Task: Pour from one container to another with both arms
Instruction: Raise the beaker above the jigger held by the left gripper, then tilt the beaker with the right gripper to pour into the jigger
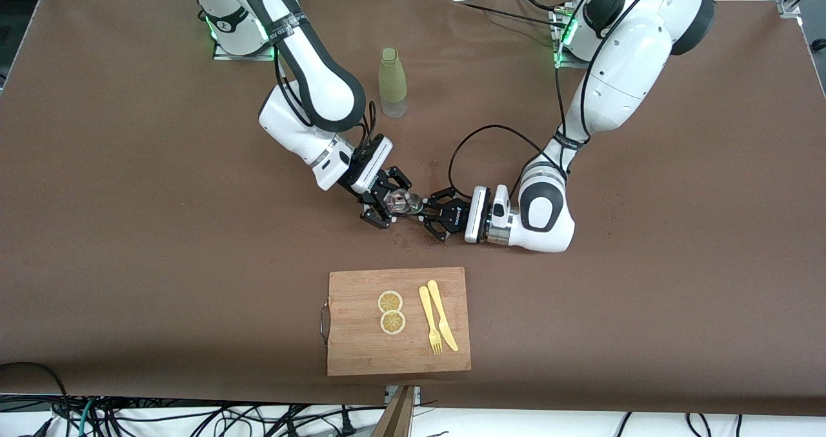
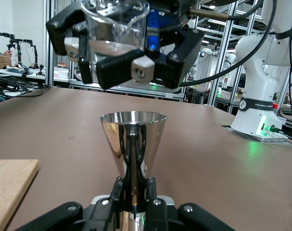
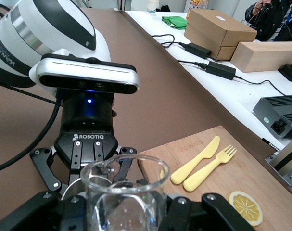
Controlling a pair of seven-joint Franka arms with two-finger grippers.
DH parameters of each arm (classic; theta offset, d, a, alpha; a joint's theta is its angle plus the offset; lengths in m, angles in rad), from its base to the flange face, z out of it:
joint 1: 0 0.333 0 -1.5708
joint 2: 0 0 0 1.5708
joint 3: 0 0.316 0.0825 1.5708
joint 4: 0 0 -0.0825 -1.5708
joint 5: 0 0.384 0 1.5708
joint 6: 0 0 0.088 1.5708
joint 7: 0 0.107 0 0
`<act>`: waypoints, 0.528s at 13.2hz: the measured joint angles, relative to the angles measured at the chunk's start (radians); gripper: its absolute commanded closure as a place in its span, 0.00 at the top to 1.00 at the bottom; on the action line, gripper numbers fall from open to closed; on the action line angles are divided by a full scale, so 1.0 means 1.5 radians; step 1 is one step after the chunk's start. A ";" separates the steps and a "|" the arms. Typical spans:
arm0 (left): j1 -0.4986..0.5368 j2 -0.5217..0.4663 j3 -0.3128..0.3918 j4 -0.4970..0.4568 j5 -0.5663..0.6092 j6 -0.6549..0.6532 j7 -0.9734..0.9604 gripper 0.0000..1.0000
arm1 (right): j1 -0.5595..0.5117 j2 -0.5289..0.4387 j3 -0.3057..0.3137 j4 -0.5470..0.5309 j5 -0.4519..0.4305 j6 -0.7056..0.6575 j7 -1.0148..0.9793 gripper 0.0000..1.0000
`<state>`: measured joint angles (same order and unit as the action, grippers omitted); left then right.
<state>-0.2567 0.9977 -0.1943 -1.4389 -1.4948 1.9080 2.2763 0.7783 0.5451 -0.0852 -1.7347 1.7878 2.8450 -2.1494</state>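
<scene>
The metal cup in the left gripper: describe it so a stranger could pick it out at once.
Start at the wooden cutting board near the front camera, then look farther up the brown table to where both grippers meet. The left gripper holds the metal cup, just beneath the glass beaker in the right gripper. It alone is mirror-shiny steel, a cone flaring upward.

robotics lab, aluminium frame racks (image 2: 227, 53), cables (image 1: 193, 417)

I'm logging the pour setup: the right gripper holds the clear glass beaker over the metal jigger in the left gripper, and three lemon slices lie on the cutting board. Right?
Not quite: the front view shows two lemon slices on the cutting board, not three. The rest stands: the right gripper holds the clear glass beaker over the metal jigger in the left gripper.
</scene>
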 measured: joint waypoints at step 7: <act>0.000 0.000 0.000 0.020 0.000 0.003 -0.006 0.00 | 0.012 0.010 -0.005 0.000 -0.068 0.093 -0.001 0.16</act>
<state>-0.2566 0.9977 -0.1938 -1.4096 -1.4948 1.9117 2.2673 0.7963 0.5600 -0.0920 -1.7344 1.6853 2.9846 -2.1505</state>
